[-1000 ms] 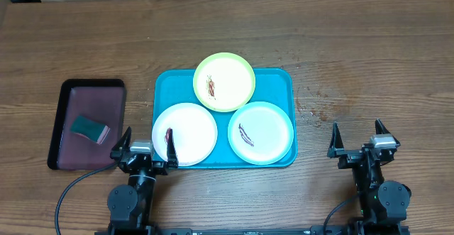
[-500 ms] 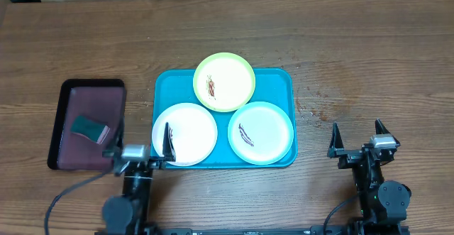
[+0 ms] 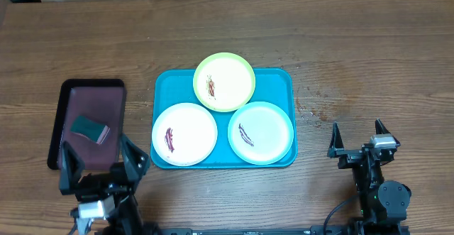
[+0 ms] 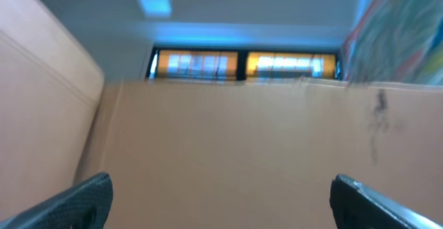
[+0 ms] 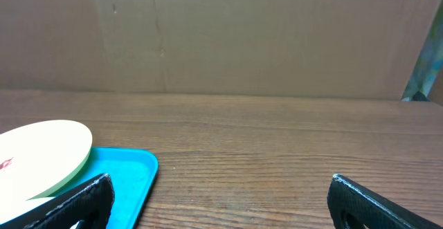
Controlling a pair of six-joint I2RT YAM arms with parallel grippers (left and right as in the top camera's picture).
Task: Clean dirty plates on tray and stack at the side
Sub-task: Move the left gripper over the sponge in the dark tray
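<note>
the step in hand looks like fetching the wiper; no plate appears cleaned yet. the turquoise tray (image 3: 162,86) sits mid-worktop (image 3: 355,50) and carries all three plates: the green-rimmed plate (image 3: 224,82) at the far side, overlapping the rims of the white plate (image 3: 184,133) at near left and the blue-rimmed plate (image 3: 260,133) at near right. each shows a dark reddish smear. nothing is stacked at the side.

the left tool (image 3: 101,165) is spread wide and empty, at the near end of the maroon tray (image 3: 99,96), near the teal sponge (image 3: 89,128) lying in it. its wrist camera looks up at a cardboard wall, so it is tipped away from the sponge. the right tool (image 3: 357,139) is also wide and empty, well apart from the turquoise tray.

the next move likely calls for the left tool to tilt down, straddle the sponge and close on it, then carry it to the white plate.
</note>
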